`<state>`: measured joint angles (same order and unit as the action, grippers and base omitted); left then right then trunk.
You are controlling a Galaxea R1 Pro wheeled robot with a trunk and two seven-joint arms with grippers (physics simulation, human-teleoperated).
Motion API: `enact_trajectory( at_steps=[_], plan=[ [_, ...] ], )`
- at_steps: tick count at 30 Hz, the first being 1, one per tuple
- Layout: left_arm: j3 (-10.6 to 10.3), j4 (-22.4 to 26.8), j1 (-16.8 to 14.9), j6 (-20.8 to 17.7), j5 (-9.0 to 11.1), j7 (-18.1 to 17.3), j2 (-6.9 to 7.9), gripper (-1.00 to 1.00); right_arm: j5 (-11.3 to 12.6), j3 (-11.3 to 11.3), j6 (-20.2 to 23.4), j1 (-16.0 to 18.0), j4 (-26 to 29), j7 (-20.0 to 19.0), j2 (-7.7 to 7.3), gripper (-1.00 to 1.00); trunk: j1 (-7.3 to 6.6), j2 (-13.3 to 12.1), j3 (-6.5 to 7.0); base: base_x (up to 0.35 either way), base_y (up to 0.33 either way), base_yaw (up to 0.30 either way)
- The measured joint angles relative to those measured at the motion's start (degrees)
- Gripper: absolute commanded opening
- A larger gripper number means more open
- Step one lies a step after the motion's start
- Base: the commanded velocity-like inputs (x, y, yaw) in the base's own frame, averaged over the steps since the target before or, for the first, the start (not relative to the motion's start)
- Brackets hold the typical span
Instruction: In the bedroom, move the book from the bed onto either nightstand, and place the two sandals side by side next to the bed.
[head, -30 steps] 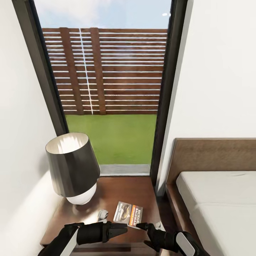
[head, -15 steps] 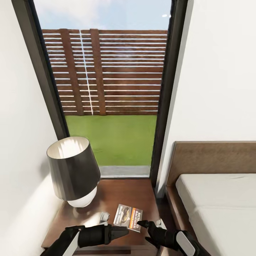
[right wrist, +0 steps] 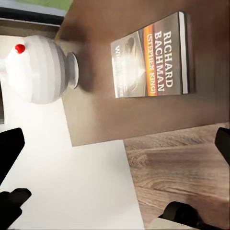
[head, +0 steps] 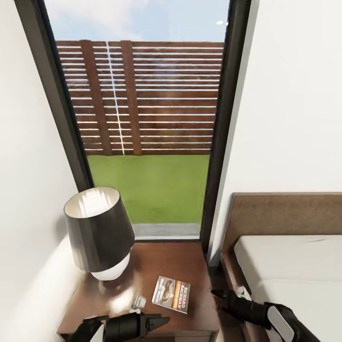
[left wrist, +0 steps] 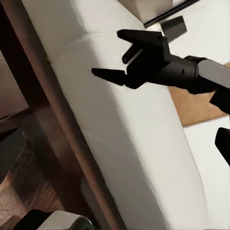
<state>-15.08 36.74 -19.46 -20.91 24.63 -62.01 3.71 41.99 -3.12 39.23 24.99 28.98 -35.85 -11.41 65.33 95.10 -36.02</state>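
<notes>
Head view: book (head: 171, 294) lies flat on the nightstand (head: 185, 259); right gripper (head: 223, 298) hangs open beside it, holding nothing.

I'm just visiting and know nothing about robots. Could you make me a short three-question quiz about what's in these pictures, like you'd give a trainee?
1. True or false: the book lies flat on the nightstand.
2. What stands on the nightstand beside the book? A) a vase B) a lamp C) a clock
3. Is the right gripper holding anything?

Key
1. True; it lies cover up.
2. B, a lamp with a dark shade.
3. No; its fingers are apart and empty, over the gap between the nightstand and the bed.
</notes>
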Motion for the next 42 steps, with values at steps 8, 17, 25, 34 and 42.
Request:
enact_trajectory(
  at_steps=[8, 17, 25, 34, 42],
  plan=[
    [0.0, -6.0, 0.0, 4.7, 0.0, 9.4, 0.02, 1.0, -15.0, 0.1, -8.7, -0.3, -1.0, -0.6, -2.85, 1.0, -1.76, -3.2, 1.44, 0.0, 0.0, 0.0],
    [-0.2, -12.7, 0.0, 10.8, -0.1, 17.8, 0.02, 1.0, -17.8, 0.0, -24.3, -0.3, -12.5, -3.0, -2.98, 1.0, -3.73, -6.8, 3.05, 0.0, 0.0, 0.0],
    [-0.3, -17.7, 0.1, 16.3, -0.1, 18.6, -0.02, 1.0, -30.7, 0.1, -34.7, -0.3, -20.7, -9.7, -2.8, 1.0, -5.49, -10.0, 4.49, 0.0, 0.0, 0.0],
    [-0.1, -17.8, 0.4, 18.4, -0.1, 18.6, 0.01, 1.0, -31.2, 0.1, -35.7, -0.3, -21.2, -9.9, -2.71, 1.0, -7.47, -13.6, 6.11, 0.0, 0.0, 0.0],
    [-0.1, -17.9, 0.4, 18.8, 0.0, 18.6, 0.02, 1.0, -31.2, 0.1, -35.7, -0.3, -21.2, -9.9, -2.71, 1.0, -9.23, -16.8, 7.54, 0.0, 0.0, 0.0]
  ],
)
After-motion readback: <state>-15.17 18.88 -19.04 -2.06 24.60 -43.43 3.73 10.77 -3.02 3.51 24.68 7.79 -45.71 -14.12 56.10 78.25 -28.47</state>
